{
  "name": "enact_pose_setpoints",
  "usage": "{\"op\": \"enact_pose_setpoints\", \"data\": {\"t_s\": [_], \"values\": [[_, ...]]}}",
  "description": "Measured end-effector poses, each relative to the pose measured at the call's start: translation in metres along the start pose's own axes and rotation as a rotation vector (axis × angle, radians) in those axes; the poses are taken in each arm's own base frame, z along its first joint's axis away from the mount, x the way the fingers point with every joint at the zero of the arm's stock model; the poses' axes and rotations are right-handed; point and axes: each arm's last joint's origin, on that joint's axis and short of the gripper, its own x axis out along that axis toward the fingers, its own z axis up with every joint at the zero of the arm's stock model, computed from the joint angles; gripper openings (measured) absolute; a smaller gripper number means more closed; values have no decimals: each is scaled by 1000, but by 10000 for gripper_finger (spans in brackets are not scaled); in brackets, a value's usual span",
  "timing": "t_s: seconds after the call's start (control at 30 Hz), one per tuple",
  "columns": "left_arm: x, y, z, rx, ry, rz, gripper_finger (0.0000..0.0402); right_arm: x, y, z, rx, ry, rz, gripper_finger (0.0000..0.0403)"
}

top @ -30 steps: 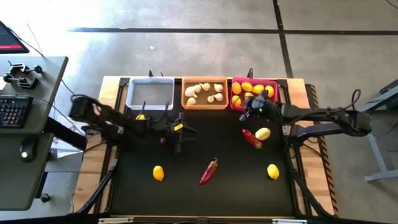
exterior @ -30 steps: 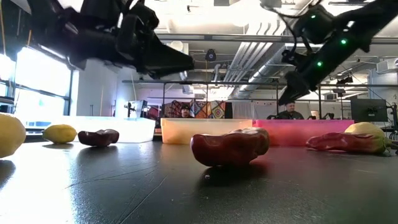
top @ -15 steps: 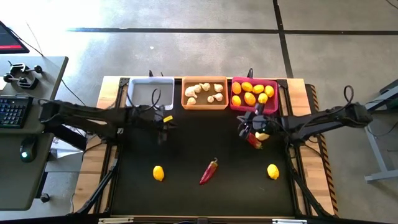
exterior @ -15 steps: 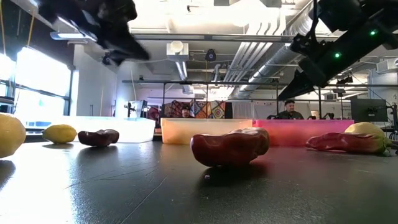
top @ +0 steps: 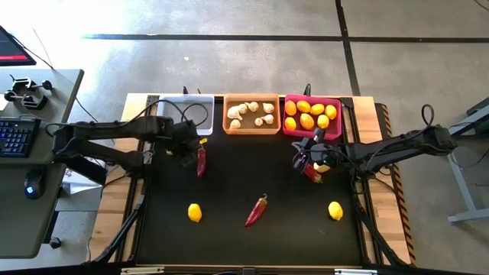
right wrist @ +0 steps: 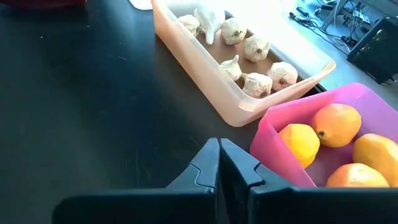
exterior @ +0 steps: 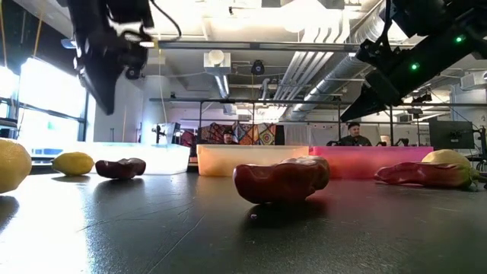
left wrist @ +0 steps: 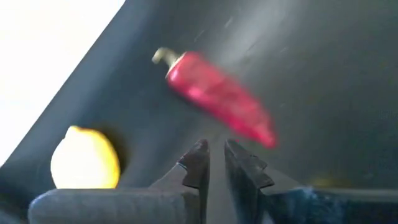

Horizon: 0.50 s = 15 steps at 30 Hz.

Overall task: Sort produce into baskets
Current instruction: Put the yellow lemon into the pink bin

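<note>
I'm hovering the left gripper (top: 189,153), fingers nearly together and empty, just beside a chili pepper (top: 201,161) lying ahead on the worktop (top: 237,183), long axis slanting across my reach. Right gripper (top: 306,156) is waiting, pinched together, near the pink basket (top: 336,99).

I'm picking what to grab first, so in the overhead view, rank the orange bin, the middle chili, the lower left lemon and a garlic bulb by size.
1. Orange bin, by far the largest.
2. Middle chili, long and thin.
3. Lower left lemon.
4. A garlic bulb.
</note>
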Motion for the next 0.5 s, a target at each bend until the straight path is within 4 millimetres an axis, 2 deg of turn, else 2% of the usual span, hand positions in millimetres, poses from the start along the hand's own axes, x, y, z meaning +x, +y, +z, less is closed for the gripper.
{"op": "enact_pose_setpoints", "data": {"t_s": [0.33,0.5], "values": [[29,9,9,-48,181,100,109,0,0,-1,-5,8,0,2],[38,17,7,-86,283,210,155,0,-1,-3,-22,31,-3,2]]}}
